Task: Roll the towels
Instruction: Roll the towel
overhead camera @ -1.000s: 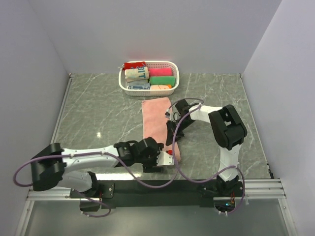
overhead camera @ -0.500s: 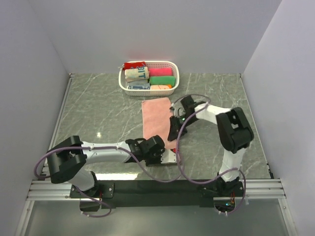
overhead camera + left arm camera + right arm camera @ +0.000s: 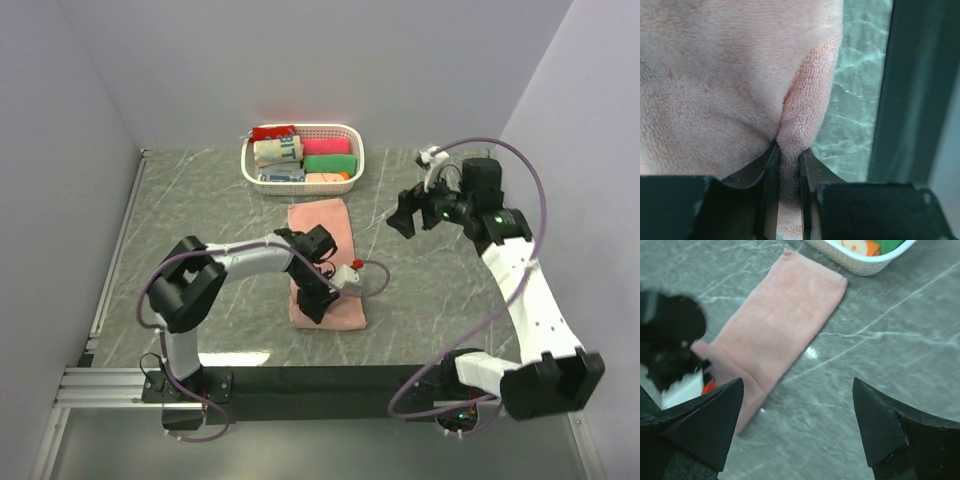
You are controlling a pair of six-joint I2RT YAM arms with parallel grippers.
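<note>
Towel [image 3: 715, 75] pinched in left claw [image 3: 788, 150]; right claw [image 3: 796, 385] gapes; blue letters on cloth [image 3: 278, 151] illegible.

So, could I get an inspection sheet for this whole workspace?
Surface: grey marbled table, glossy.
Job's things: pink towel lying flat, not yet rolled.
Clutter: white basket at the far edge, holding rolled cloths.
Tools: left tool shut on a fold of the towel; right tool open above the table, holding nothing.
Cables: purple cables loop along both arms.
Surroundings: plain pale walls on three sides; black rail at the near edge.
</note>
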